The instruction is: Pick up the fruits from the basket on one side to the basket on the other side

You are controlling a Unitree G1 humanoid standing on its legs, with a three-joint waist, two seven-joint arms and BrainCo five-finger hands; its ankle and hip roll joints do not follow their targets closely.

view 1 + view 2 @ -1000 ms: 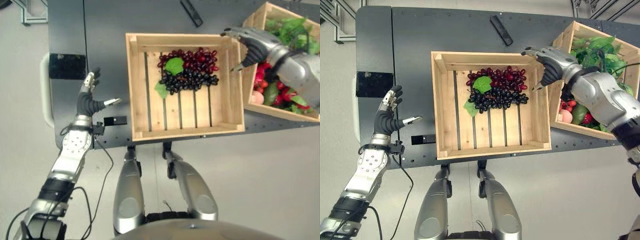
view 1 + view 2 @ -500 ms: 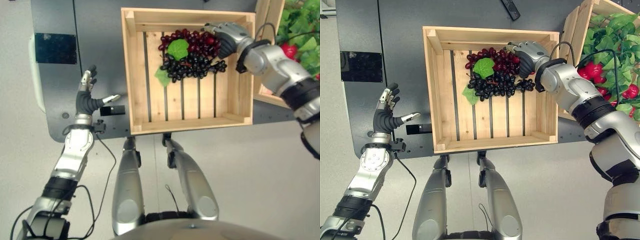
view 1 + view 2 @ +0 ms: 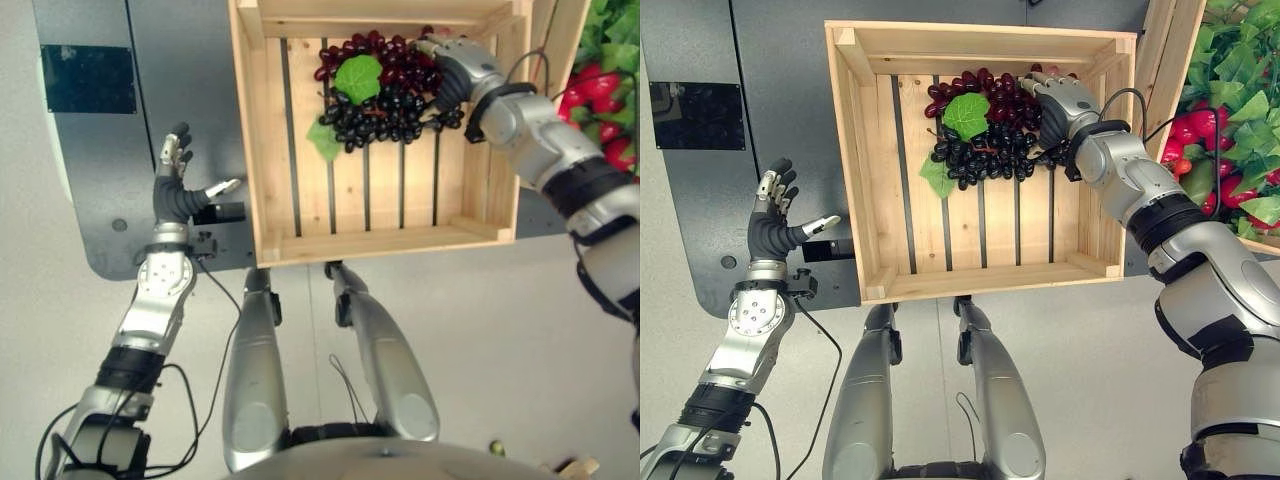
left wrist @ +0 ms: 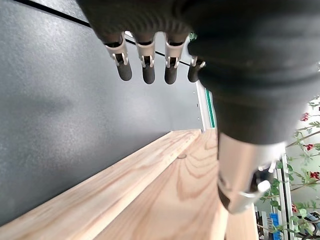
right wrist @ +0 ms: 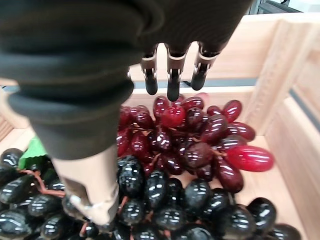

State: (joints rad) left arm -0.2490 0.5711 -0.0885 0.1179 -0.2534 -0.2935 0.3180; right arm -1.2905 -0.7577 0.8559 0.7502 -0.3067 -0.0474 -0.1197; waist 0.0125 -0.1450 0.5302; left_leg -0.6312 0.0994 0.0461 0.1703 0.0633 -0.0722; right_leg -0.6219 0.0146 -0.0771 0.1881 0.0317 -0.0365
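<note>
**A:** Where do you stand right now?

**B:** Your right robot hand [image 3: 1058,100] hangs over the grapes inside the middle crate [image 3: 872,170], fingers straight and apart, nothing held. In the right wrist view you can see the red grapes [image 5: 190,127] just past the fingertips and the black grapes [image 5: 165,200] under the thumb. Both bunches lie touching each other on the crate's slats, with a green leaf [image 3: 966,114] on top.

**A:** And the other basket?

**B:** The crate of fruit and leaves [image 3: 1220,110] sits tight against the middle crate on your right. The left robot hand [image 3: 775,225] waits over the dark worktop [image 3: 770,60] beside the middle crate, fingers spread and empty.

**A:** How should you take the bunch?

**B:** I'd say pick one bunch, not both. Lower your fingers behind the red cluster and bring the thumb in at the seam where red meets black. Close slowly around the stem end if you can find it; loose grapes look likely to roll. Lift straight up before you swing, so you clear the crate wall.
</note>
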